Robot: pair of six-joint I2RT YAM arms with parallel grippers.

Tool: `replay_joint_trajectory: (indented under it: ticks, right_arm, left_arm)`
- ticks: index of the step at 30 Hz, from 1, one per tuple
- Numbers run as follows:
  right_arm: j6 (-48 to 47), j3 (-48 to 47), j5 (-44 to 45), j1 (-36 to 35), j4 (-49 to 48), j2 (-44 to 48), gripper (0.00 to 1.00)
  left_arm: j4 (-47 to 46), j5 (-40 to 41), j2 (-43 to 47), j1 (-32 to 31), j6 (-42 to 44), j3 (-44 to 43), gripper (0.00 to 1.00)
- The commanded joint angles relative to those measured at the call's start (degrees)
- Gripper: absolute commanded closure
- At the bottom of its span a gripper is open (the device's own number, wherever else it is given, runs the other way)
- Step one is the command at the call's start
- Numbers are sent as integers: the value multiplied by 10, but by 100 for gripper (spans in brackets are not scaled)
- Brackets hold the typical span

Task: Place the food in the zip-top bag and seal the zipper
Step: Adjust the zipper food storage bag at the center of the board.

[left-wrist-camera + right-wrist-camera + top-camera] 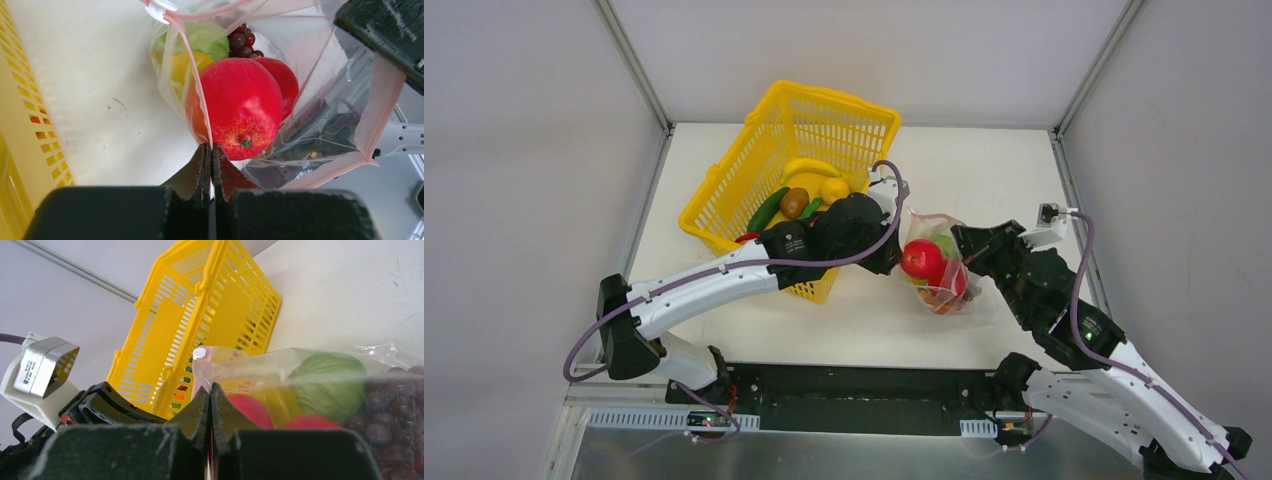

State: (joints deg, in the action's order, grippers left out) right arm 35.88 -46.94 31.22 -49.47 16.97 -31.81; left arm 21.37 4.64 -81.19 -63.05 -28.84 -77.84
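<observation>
The left gripper [210,150] is pinched tight on the thin pink-red zipper [196,85] of the clear, floppy, pink-dotted zip-top bag [325,105]. Its black fingertips meet with the strip running straight into them. The right gripper [210,390] is likewise closed on the bag's mouth edge, on the opposite lip. A small white plastic slider [199,352] shows just beyond its fingertips.

Between the two holds the mouth gapes, so the seal is not made. Filling looks largely done. Inside the thin, crinkled film sit a large glossy round red apple [240,107], a smooth green cabbage [212,45], a knobbly cluster of dark purple grapes [244,41] and a yellow piece [186,65].

What seems left is to bring the lips together and run the zipper along its whole length. The packed, bulging food may resist that.

The bag is held upright over the matte white table [754,330], right of its middle, between the two grippers. Toward the far left corner stands a rigid yellow lattice plastic basket [824,125]. It holds a yellow banana [809,168] and a brown kiwi [794,203]; whether these must also go in I cannot tell.
</observation>
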Motion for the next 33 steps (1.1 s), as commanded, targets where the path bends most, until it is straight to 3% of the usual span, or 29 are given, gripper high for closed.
replay_joint_trajectory:
  ticks: [1,8,15,18,25,28,31,33]
  right_arm:
    - [-20,-19,-23,-1,-47,-2,99]
    - [-79,-30,-76,-2,-58,17,99]
    - [-119,-53,-159,-2,-59,25,100]
    - [-112,-54,-194,-1,-79,20,100]
    - [-83,-53,-198,-1,-97,10,100]
    - [-57,-52,-150,-1,-77,-1,100]
    - [-30,-75,-95,-2,-10,-30,100]
    - [-18,-69,-85,-1,-16,-35,100]
  left_arm:
    - [-46,-20,17,-4,10,-5,100]
    - [12,-67,-6,39,69,-132,100]
    - [162,-106,-85,75,140,-352,100]
    - [211,-139,-132,91,152,-406,100]
    - [203,-247,-167,91,142,-425,100]
    - [233,-214,-166,90,149,-418,100]
    - [199,-175,-129,91,152,-361,100]
    - [192,-137,-112,94,156,-329,100]
